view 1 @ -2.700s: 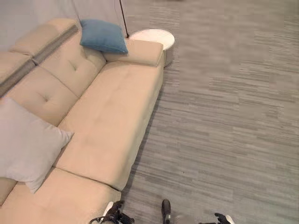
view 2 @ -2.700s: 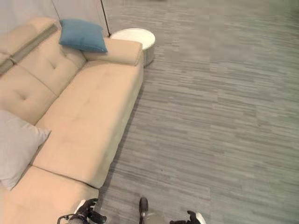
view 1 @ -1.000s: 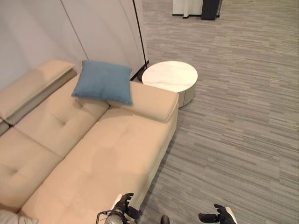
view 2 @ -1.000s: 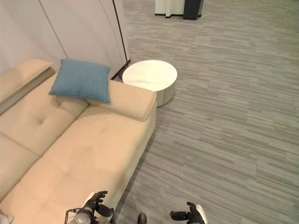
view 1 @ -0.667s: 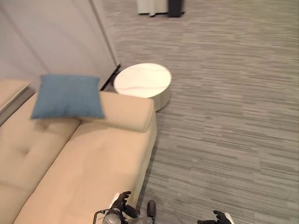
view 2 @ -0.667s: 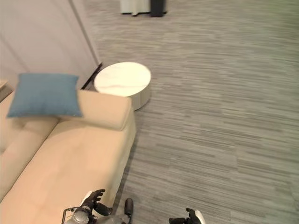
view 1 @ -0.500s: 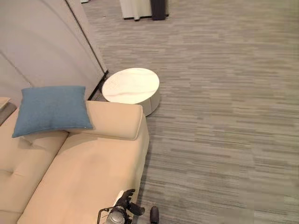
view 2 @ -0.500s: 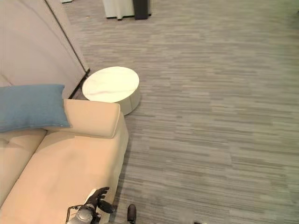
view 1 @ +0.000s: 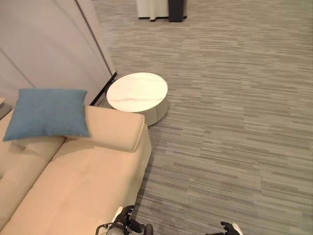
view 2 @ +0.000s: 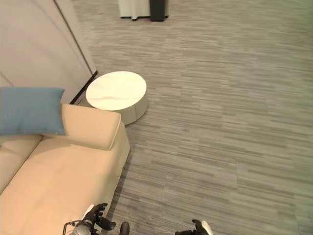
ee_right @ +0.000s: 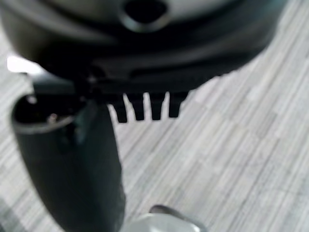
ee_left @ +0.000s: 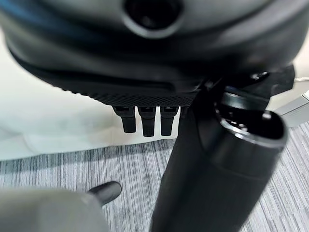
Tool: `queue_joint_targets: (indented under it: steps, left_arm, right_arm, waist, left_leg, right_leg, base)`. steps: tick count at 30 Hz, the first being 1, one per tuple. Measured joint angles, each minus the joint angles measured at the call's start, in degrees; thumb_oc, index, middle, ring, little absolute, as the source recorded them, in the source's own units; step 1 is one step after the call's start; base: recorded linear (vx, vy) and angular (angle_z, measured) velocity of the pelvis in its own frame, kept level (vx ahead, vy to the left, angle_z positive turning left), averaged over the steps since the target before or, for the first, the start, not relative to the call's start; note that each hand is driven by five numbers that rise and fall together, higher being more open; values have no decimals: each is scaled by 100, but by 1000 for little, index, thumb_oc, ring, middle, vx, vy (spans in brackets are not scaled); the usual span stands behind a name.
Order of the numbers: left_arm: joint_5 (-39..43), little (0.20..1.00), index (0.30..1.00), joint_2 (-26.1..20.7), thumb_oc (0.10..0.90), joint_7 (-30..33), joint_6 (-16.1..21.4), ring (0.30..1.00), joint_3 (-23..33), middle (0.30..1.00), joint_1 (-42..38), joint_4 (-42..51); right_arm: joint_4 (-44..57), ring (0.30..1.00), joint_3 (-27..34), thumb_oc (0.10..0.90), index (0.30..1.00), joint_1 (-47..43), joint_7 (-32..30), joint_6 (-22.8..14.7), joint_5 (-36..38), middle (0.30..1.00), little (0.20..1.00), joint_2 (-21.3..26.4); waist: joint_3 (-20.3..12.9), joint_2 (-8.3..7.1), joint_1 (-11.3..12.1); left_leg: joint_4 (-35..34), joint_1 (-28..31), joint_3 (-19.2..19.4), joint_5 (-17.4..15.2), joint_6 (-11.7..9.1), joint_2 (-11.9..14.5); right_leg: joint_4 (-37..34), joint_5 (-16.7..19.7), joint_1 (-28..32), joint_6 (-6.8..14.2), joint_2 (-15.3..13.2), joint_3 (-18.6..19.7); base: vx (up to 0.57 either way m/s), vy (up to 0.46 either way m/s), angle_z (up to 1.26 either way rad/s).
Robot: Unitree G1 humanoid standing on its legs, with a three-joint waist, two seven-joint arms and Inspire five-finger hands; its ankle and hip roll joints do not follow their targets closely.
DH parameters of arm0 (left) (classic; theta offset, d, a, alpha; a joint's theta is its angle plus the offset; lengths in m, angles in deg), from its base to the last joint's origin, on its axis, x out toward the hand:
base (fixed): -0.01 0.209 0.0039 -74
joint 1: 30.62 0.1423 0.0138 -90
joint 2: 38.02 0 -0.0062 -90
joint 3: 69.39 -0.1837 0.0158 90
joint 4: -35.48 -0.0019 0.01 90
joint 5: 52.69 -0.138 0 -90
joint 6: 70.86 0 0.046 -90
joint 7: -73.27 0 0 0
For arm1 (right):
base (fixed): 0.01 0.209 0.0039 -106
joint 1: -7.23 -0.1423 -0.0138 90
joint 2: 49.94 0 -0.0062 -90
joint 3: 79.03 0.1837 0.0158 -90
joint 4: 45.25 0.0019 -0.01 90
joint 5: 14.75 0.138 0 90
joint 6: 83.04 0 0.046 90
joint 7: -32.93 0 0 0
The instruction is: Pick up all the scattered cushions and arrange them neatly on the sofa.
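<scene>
- The left hand (view 1: pixel 126 224) is low at the near edge of the head view, by the front of the sofa. Its fingers (ee_left: pixel 145 121) hang loose and straight in its wrist view. It holds nothing.
- The right hand (view 2: pixel 198 228) is low at the near edge too, over the floor. Its fingers (ee_right: pixel 145 107) hang straight and loose. It holds nothing.
- The sofa (view 1: pixel 83 191) is one big soft tan seat on the robot's left. It runs from near to far. A fat padded arm (view 1: pixel 117 128) sits at its far end.
- One cushion (view 1: pixel 46 112) shows. It is blue and square, with soft sides and pointy corners. It looks a bit rough, like woven cloth.
- The cushion is on the sofa at the far end. It leans on the back part, and one edge rests on the padded arm.
- Just past the sofa arm stands one round table (view 1: pixel 137 93). Its top is white with faint lines. Its side is pale.
- The floor (view 1: pixel 234 122) is grey with thin stripes.
- A pale wall (view 1: pixel 49 44) stands behind the sofa, and a thin dark line runs down it to the floor near the table.
- Far away by the top edge stand one white thing (view 1: pixel 151 9) and one dark thing (view 1: pixel 177 5). I cannot tell what they are.
</scene>
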Motion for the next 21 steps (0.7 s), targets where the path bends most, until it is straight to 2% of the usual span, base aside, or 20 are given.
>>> queue_joint_targets:
  steps: [1,2,4,5,6,8,10,12,14,18,20,21]
  left_arm:
    - [0,900,900,-61,800,8,0,900,60,900,83,4]
    - [-2,900,900,-39,800,18,7,900,50,900,88,-27]
    - [4,900,900,-11,800,-4,20,900,85,900,123,9]
    - [5,900,900,17,800,6,12,900,147,900,195,-37]
    - [6,900,900,28,800,3,13,900,176,900,174,-63]
    - [83,900,900,32,800,-2,40,900,243,900,118,-65]
    - [115,900,900,21,800,4,30,900,255,900,15,-139]
    - [122,900,900,19,800,-2,31,900,251,900,-5,-110]
    - [122,900,900,21,800,-2,36,900,243,900,20,-62]
    - [170,900,900,16,800,-3,27,900,246,900,39,69]
    - [210,900,900,16,800,-2,23,900,270,900,33,70]
    - [217,900,900,30,800,-9,21,900,410,900,80,53]
  right_arm:
    - [101,900,-9,800,900,100,6,-2,6,900,900,-48]
    - [78,900,16,800,900,137,6,-10,8,900,900,-70]
    - [-81,900,40,800,900,185,13,61,29,900,900,-55]
    - [-77,900,38,800,900,289,6,75,38,900,900,-33]
    - [-73,900,44,800,900,342,7,75,57,900,900,-35]
    - [-79,900,51,800,900,358,8,77,79,900,900,-41]
    - [-57,900,78,800,900,250,-7,38,139,900,900,7]
    - [-12,900,130,800,900,178,-26,-6,243,900,900,35]
    - [-11,900,142,800,900,151,-30,-13,267,900,900,42]
    - [10,900,141,800,900,73,-24,-50,269,900,900,0]
    - [-5,900,139,800,900,-3,-24,-40,268,900,900,-25]
    - [-42,900,135,800,900,52,-22,-30,266,900,900,-39]
  waist:
    - [-61,-173,-118]
    - [-54,-155,-149]
    - [-108,-94,-88]
    - [-146,-33,-167]
    - [-135,-51,-157]
    - [-111,-198,-95]
    - [-122,-326,-19]
    - [-88,-420,3]
    - [-106,-424,12]
    - [-105,-405,38]
    - [-107,-381,53]
    - [-127,-343,67]
  left_leg:
    - [-95,-107,-33,31,-65,-87]
    - [-94,-86,-169,10,-175,-106]
    - [185,-82,-143,1,-131,-141]
    - [177,10,-54,-66,-116,-87]
    - [262,-8,-67,-17,-170,-92]
    - [814,-258,-146,24,-245,-199]
    - [1292,-544,-59,63,-310,-230]
    - [1617,-727,346,41,-289,-225]
    - [1460,-716,658,-45,-192,-221]
    - [809,-949,1005,12,-128,-330]
    - [540,-997,1167,51,-106,-321]
    - [351,-905,1202,131,85,-332]
  right_leg:
    - [-1024,97,-3,-161,-151,226]
    - [-1232,197,122,-431,-95,145]
    - [-1840,444,378,-485,-22,-5]
    - [-2076,529,588,-565,56,-185]
    - [-2138,521,691,-596,67,-237]
    - [-2461,655,947,-668,-23,-441]
    - [-2705,758,1124,-778,-67,-572]
    - [-3109,887,1461,-901,-96,-787]
    - [-3316,922,1651,-917,-92,-944]
    - [-3653,973,1822,-861,-87,-1060]
    - [-3804,966,1965,-780,-61,-1044]
    - [-3926,886,2225,-611,-29,-927]
  base:
    - [132,-192,41]
    - [152,-229,45]
    - [147,-265,29]
    - [86,-206,53]
    - [69,-212,75]
    - [19,-136,57]
    - [84,-129,32]
    - [133,-67,45]
    - [205,-51,44]
    - [196,8,24]
    - [326,70,-17]
    - [448,131,-39]
